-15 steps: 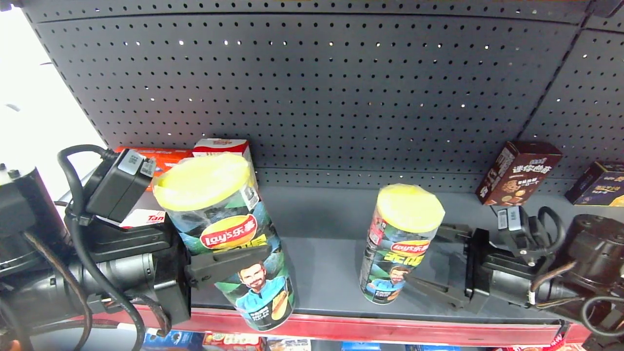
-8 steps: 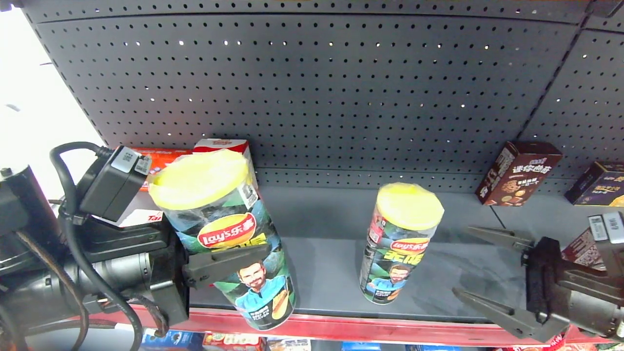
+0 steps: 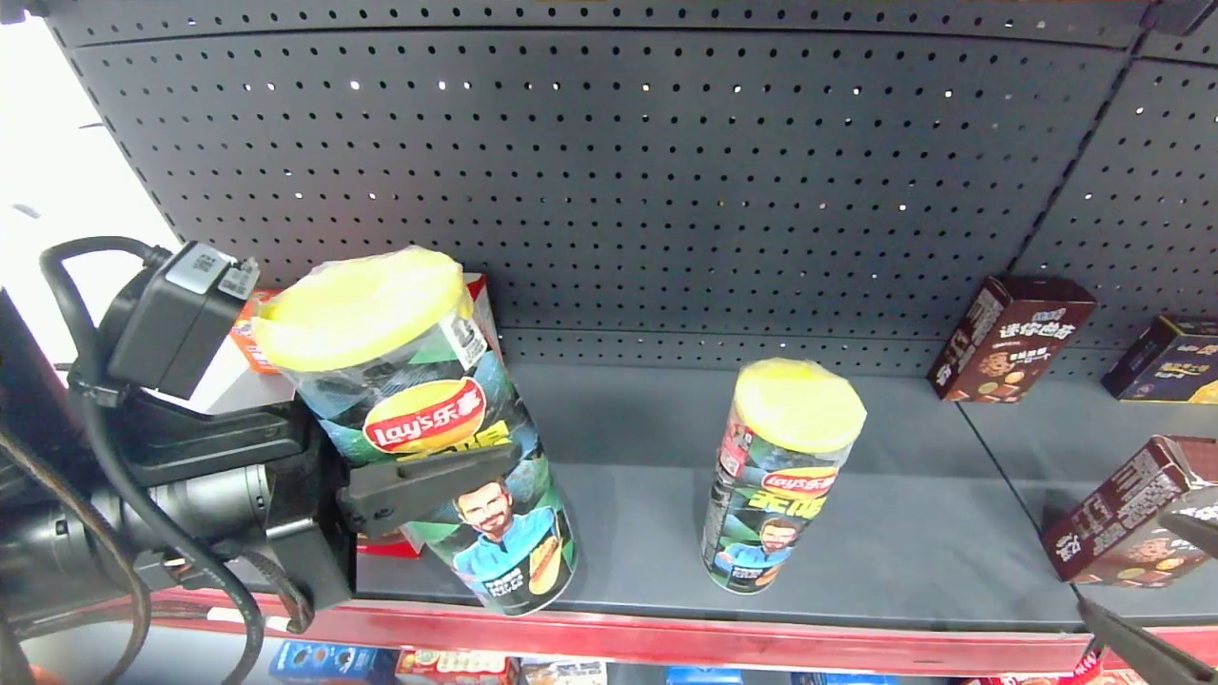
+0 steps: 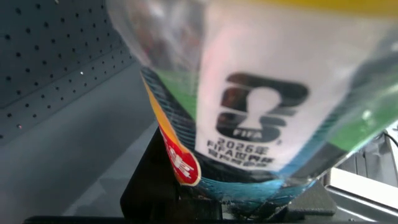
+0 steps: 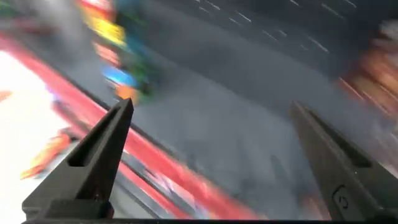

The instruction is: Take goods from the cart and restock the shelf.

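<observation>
The left pincer [image 3: 433, 480] is clenching a can [image 3: 419, 419] at the shelf's [image 3: 904, 542] front lip (touching down or not, I cannot tell). Releasing here is risking a topple off the edge. Red boxes [image 3: 249, 335] behind are blocking a deeper push. Another can [image 3: 780, 476] is standing mid-shelf. The right pincer [image 5: 212, 106] is gaping near a brown box [image 3: 1118, 509].

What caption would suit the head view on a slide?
Left hand holds a chip can at the shelf; a second can stands nearby.

Brown cookie box [image 3: 1011, 335] by grey pegboard [image 3: 609, 171], second brown box [image 3: 1118, 509] tilted nearer — dark box [image 3: 1168, 360] beside
</observation>
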